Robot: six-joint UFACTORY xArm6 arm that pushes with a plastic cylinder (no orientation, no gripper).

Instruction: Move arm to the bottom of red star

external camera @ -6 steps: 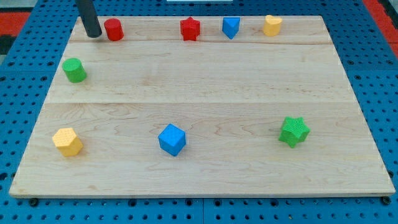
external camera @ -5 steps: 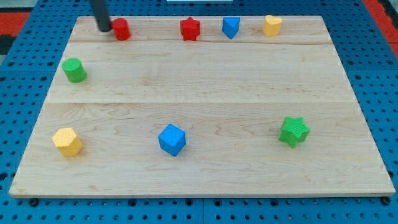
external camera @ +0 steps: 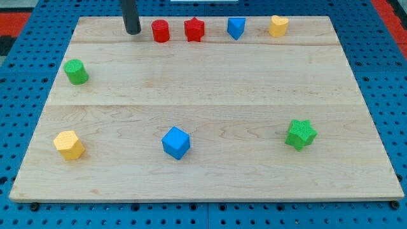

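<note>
My tip (external camera: 132, 31) stands near the worktop's (external camera: 210, 89) top edge, toward its top-left corner. It is a bare rod, a tool with nothing to open or close, and it holds nothing. Just to its right, apart from it, sits a red cylinder (external camera: 160, 30), and right of that, with a clear gap, the red star (external camera: 194, 29), also close to the top edge. So the star lies to the right of my tip along that edge, with the cylinder between them; the spot below the star is bare wood. I judge the move must drop toward the bottom edge and pass under the cylinder.

The star is small, bright red, stubby-pointed. Further right sit a blue block (external camera: 236, 27) and a yellow block (external camera: 278, 25).
</note>
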